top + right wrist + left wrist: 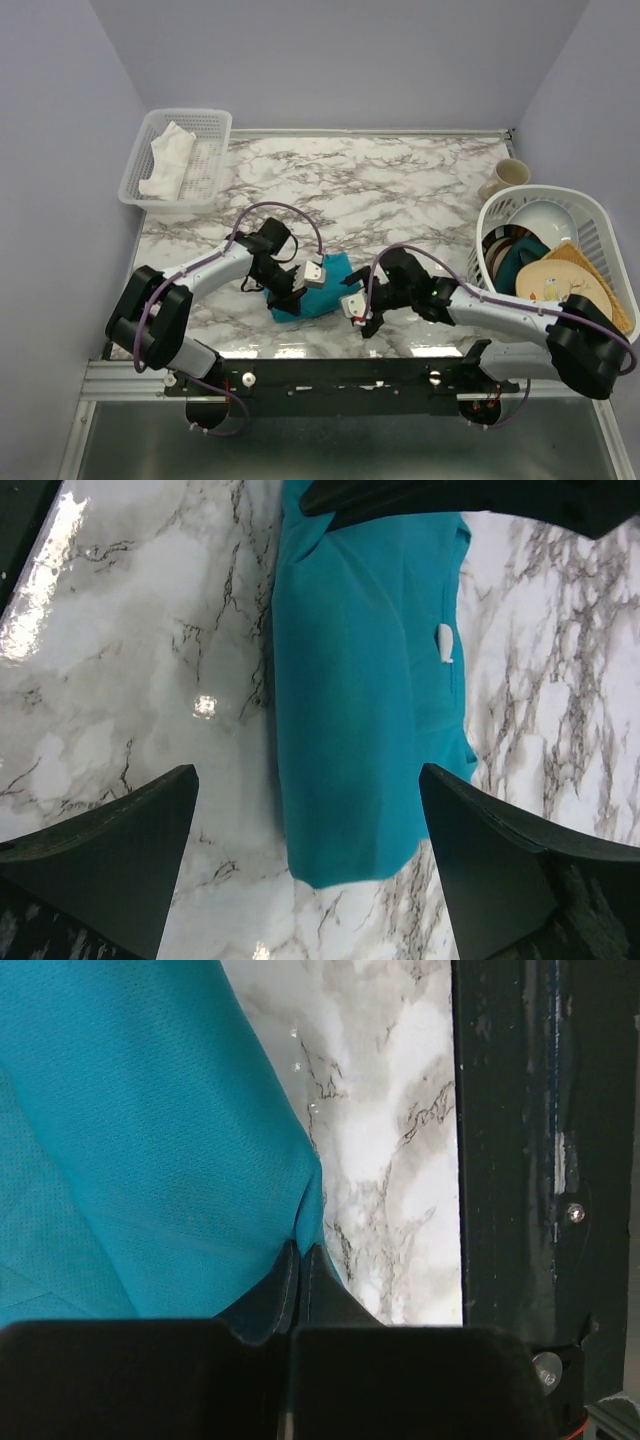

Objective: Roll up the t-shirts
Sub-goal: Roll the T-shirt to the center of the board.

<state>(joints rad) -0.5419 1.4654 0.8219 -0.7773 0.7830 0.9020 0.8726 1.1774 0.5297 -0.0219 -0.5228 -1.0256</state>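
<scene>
Shirt spot: t-shirt (325, 285) near-centre of marble table (400, 190), betw. both grippers.
Shirt look: teal, thin knit, folded to a narrow strip; white neck tag (445, 643) showing.
L gripper (300, 1270): pinched shut on shirt's near edge.
R gripper (307, 780): jaws wide, straddling strip, holding nothing.
Do well: R should clamp full width, both turn evenly, low to table; else roll prob. goes loose/skewed.

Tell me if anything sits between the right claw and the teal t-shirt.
Nothing visible does. The open right claw hangs over the folded teal t-shirt with only air between. The left claw pinches the shirt's edge at one end, clear of that path.
</scene>
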